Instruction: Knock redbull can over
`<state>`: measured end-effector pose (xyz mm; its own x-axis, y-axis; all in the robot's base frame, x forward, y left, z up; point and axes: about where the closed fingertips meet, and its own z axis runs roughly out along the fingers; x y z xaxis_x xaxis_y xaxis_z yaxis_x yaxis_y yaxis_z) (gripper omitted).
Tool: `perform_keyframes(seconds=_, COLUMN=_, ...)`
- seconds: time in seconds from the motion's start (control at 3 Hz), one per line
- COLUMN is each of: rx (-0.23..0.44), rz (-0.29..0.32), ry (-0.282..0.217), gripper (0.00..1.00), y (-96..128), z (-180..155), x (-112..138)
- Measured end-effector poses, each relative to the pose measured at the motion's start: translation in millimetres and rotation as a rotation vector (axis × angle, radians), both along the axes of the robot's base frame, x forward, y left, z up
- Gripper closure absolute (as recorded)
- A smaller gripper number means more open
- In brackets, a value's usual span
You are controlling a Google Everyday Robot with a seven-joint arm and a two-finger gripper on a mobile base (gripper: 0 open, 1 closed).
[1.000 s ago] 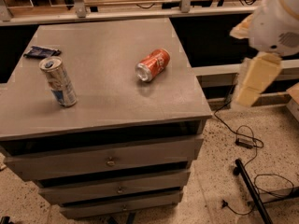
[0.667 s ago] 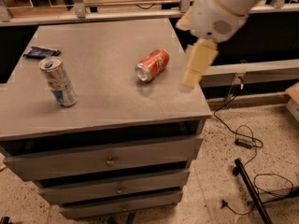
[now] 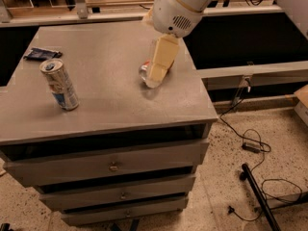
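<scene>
The redbull can (image 3: pixel 58 84), tall, slim, silver and blue with a silver top, stands upright near the left front of the grey cabinet top (image 3: pixel 106 110). My gripper (image 3: pixel 161 59), cream-coloured below a white arm, hangs over the middle right of the top, well to the right of the redbull can and apart from it. It covers most of an orange soda can (image 3: pixel 144 73) lying on its side; only that can's silver end shows.
A dark blue packet (image 3: pixel 42 53) lies at the back left of the top. The cabinet has drawers (image 3: pixel 113 165) below. Cables (image 3: pixel 250 146) and a black bar (image 3: pixel 259 196) lie on the floor to the right. Shelving runs behind.
My arm and gripper have swung left from beyond the cabinet's right edge to over the top, now in front of the lying orange can. Both cans have stayed put.
</scene>
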<state>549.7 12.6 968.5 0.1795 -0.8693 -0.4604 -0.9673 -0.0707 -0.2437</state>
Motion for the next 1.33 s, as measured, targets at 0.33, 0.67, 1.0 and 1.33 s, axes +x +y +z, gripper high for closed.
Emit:
perform_keyframes(seconds=0.33, rx=0.191, rz=0.054, ry=-0.048, gripper=0.00, y=28, z=7, x=22)
perform_keyframes(seconds=0.67, rx=0.432, rz=0.103, ry=-0.129, gripper=0.00, y=66, z=26, x=55)
perform_keyframes(seconds=1.0, rx=0.484, rz=0.154, ry=-0.144, gripper=0.00, y=105, z=48, x=76)
perform_keyframes(seconds=1.33, rx=0.487, rz=0.156, ry=-0.148, gripper=0.00, y=107, z=50, x=75)
